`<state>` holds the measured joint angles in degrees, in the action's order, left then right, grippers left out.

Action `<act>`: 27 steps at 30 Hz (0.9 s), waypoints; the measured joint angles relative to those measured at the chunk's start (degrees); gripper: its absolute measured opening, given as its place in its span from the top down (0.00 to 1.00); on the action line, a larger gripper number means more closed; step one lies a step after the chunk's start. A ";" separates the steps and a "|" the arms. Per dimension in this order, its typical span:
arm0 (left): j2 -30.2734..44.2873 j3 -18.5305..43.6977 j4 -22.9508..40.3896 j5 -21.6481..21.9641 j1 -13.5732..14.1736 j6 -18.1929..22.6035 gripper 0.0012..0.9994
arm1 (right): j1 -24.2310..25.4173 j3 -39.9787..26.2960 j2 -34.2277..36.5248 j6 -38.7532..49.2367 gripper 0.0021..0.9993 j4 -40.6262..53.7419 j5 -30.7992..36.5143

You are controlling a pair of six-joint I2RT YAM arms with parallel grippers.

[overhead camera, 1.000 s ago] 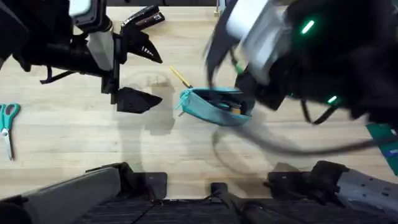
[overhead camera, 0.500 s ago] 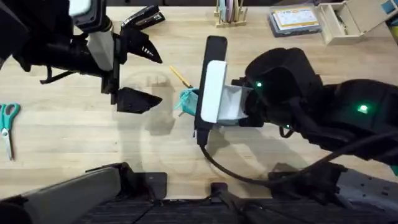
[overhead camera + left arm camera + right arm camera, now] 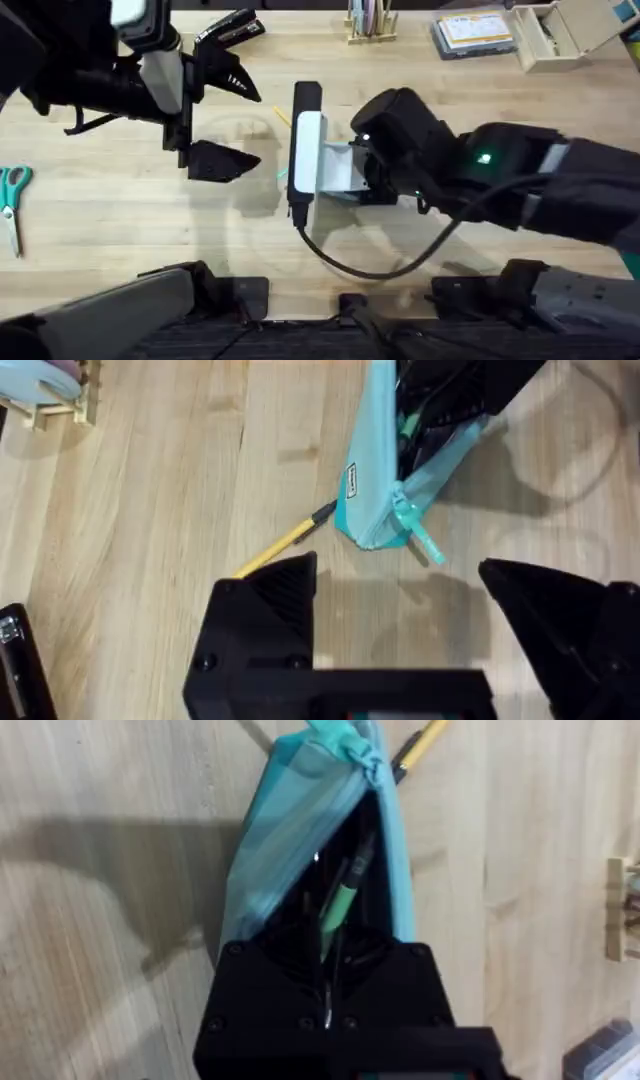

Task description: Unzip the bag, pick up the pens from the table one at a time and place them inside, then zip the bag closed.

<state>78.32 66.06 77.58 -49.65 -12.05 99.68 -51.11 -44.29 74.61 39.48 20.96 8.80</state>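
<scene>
Counter: pale jointed planks, fills overhead frame.

Bag: teal fabric pouch at frame centre in overhead, under right arm; zipper open, mouth gaping, teal pull tab at end.

Left gripper: upper left, above counter, jaws spread wide, empty.

Right gripper: at bag mouth; jaws shut.

Green pen: inside bag, dark tip.

Yellow pen: on counter, dark tip just beside bag end.

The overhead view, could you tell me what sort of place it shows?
Probably a stationery desk set up for robot work: a pale wooden table with scissors, a holder of pastel discs and a teal pencil pouch.
</scene>
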 joint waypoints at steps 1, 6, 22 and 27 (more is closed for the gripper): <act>0.00 0.00 0.00 0.00 0.00 0.00 0.01 | 0.00 0.00 0.63 0.00 0.97 -0.05 -0.06; 0.00 0.00 0.00 0.00 0.00 0.00 0.01 | -0.03 0.00 2.74 -0.02 0.97 -0.36 -0.31; 0.00 0.00 0.00 0.00 0.00 0.00 0.01 | -0.09 -2.72 2.93 0.39 0.00 4.38 0.48; 0.00 0.00 0.00 0.00 0.00 0.00 0.01 | -0.11 -5.49 2.93 0.39 0.00 8.67 0.35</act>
<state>78.32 66.06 77.58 -49.65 -12.05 99.68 -51.22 -49.78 77.54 39.88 29.63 9.15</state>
